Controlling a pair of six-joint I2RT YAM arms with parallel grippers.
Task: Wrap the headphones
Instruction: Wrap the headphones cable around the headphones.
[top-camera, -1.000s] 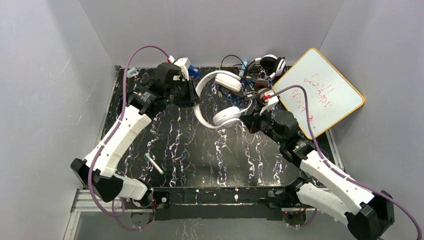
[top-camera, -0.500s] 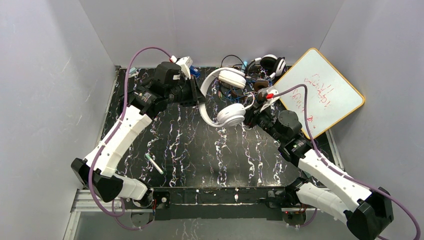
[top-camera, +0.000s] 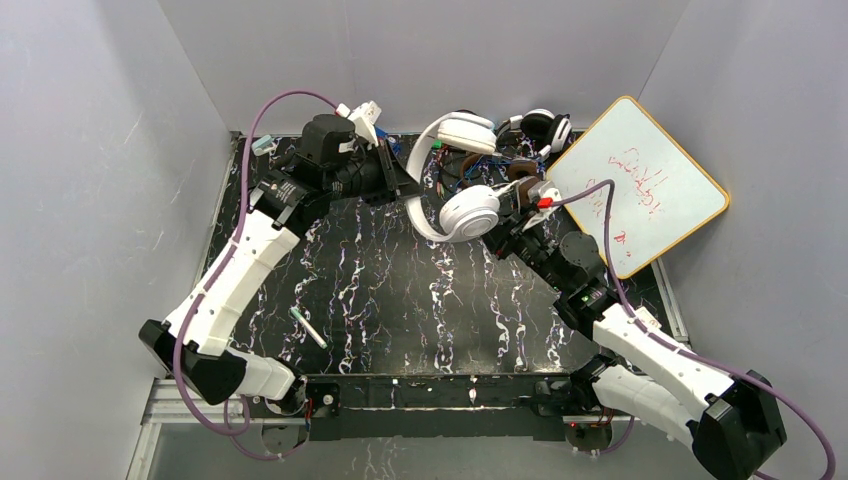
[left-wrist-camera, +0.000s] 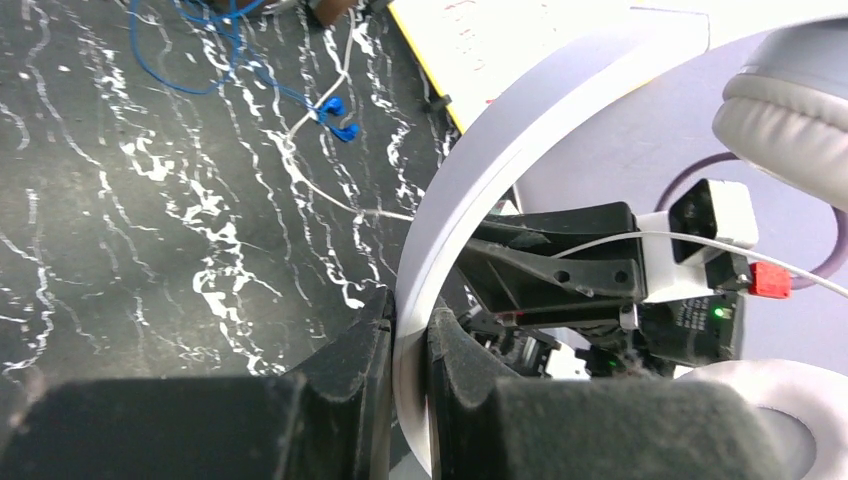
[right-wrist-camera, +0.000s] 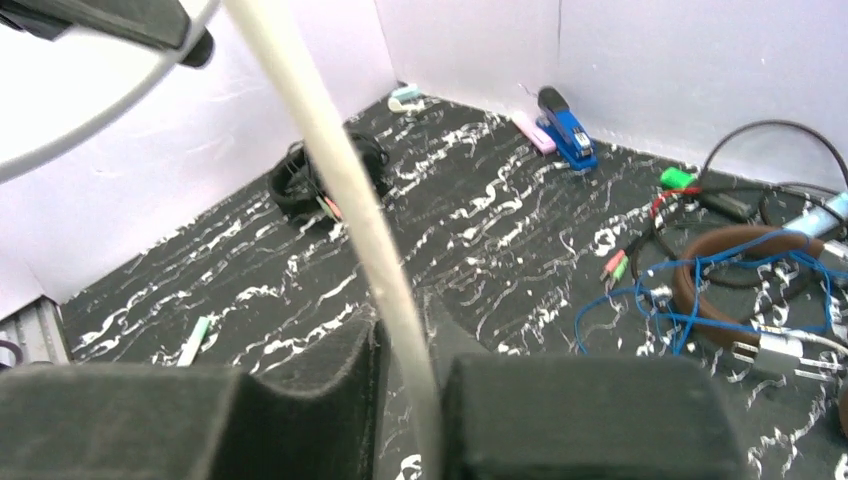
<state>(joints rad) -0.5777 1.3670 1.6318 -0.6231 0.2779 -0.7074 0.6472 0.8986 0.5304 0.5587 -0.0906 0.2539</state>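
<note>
Black marbled table (top-camera: 400, 300), far edge: white headphones (top-camera: 470, 212) hang aloft, left gripper (left-wrist-camera: 410, 330) clamped on the light, seemingly stiff headband (left-wrist-camera: 480, 170); right gripper (right-wrist-camera: 410, 350) jaws stand slightly apart around the limp cord (right-wrist-camera: 340, 170), likely slippery and best pinched firmly.

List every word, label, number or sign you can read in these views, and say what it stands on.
whiteboard: a few lines of red handwriting, too small and blurred to read.
No other text, brand, number or sign can be read in any view.
</note>
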